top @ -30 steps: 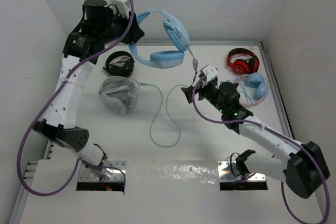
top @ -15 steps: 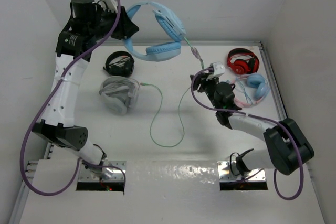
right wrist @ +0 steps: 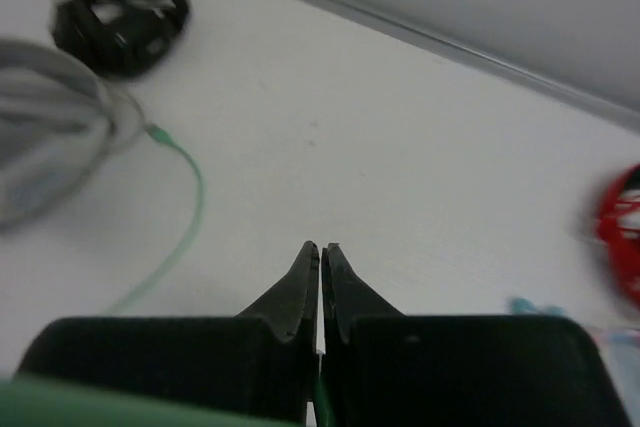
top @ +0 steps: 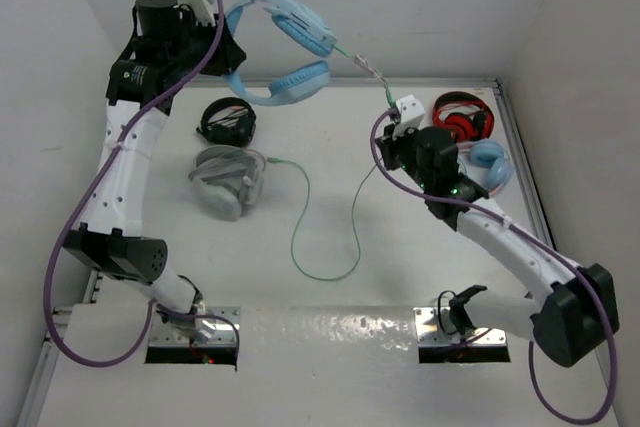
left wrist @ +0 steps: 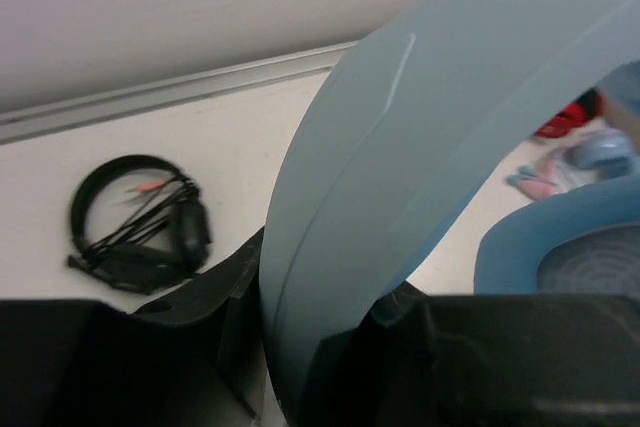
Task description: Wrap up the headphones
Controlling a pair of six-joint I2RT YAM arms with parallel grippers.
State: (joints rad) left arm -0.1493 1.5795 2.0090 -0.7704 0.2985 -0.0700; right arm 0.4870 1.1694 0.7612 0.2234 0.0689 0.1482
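Observation:
The light-blue headphones (top: 285,47) hang in the air at the back left. My left gripper (top: 228,49) is shut on their wide headband (left wrist: 420,147), and one padded cup (left wrist: 570,257) shows beside it. The pale-green cable (top: 294,247) runs from the raised cup down past an inline control (top: 370,67) to my right gripper (top: 384,145). From there it loops over the table to its plug (top: 275,162). The right gripper (right wrist: 320,247) is shut, tips together, with the green cable pinched low between its fingers (right wrist: 295,292).
A black headset (top: 227,121) and a grey-white pair (top: 228,179) lie at the left under the raised headphones. A red pair (top: 462,117) and a pink-banded pair with blue cups (top: 485,165) lie at the right, beside my right arm. White walls stand behind and to both sides.
The left arm has carried the headphones further left. The right gripper has moved towards the back and closed on the cable, drawing its upper stretch taut.

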